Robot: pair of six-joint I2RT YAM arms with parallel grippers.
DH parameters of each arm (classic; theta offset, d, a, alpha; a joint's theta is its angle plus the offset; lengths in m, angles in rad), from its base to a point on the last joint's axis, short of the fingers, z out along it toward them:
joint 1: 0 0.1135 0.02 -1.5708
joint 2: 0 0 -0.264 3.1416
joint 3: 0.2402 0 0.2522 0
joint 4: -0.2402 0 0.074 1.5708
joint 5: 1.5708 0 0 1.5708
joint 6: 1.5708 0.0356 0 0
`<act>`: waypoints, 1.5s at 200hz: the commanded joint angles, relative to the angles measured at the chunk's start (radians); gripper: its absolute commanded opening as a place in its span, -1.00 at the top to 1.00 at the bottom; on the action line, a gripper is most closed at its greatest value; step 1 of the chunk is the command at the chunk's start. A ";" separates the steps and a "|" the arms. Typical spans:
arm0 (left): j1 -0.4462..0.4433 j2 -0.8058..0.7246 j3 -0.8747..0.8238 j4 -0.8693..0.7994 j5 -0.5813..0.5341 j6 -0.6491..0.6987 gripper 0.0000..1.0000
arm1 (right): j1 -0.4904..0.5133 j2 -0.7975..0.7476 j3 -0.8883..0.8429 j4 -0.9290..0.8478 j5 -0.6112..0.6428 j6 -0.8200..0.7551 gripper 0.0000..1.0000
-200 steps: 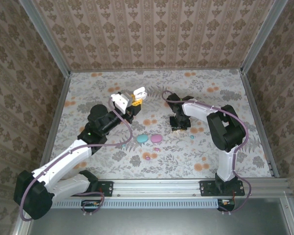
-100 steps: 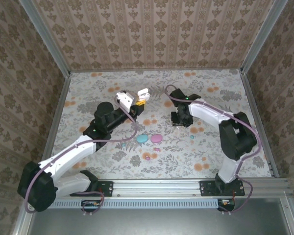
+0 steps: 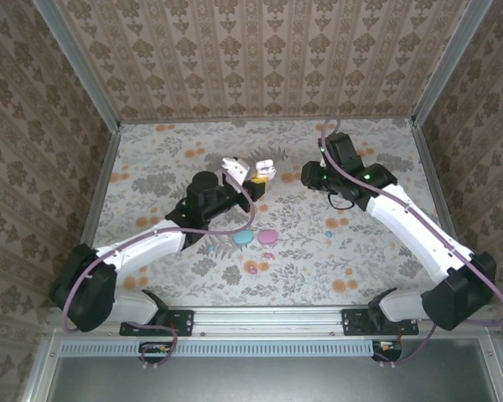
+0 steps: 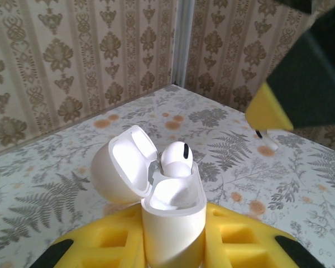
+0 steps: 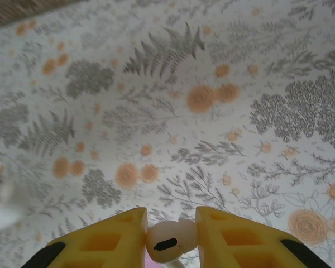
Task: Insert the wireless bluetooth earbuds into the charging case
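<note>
The left claw (image 4: 174, 245) is clamped tight on the white charging case (image 4: 173, 220), held upright at the bottom centre of its wrist view. The lid (image 4: 125, 167) is swung open to the left and a seated earbud (image 4: 176, 157) stands at the back. The right claw (image 5: 168, 237), nearly closed, pinches a whitish earbud (image 5: 166, 243) at the bottom centre of its own view. The risks, as I judge them: the glossy bud could twist or pop out of that narrow pinch, or arrive askew and jam on the rim. A hard push could tilt the case in its grip or knock the seated earbud. Overhead, both claws sit in the upper middle of the table (image 3: 386, 251), near each other and well apart from the walls. The gap between them is open, and the teal case (image 3: 244, 238) and pink case (image 3: 269, 235) lie lower, off the path
</note>
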 commanded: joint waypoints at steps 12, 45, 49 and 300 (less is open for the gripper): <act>-0.028 0.044 0.053 0.107 0.016 -0.061 0.52 | 0.024 -0.022 0.056 0.075 -0.004 0.032 0.41; -0.052 0.081 0.074 0.142 0.025 -0.070 0.52 | 0.058 -0.004 0.088 0.158 -0.047 0.035 0.40; -0.055 0.084 0.076 0.145 0.026 -0.069 0.52 | 0.060 -0.002 0.091 0.165 -0.055 0.039 0.40; -0.067 0.084 0.079 0.269 -0.037 -0.154 0.52 | 0.147 0.008 -0.028 0.400 -0.078 0.103 0.39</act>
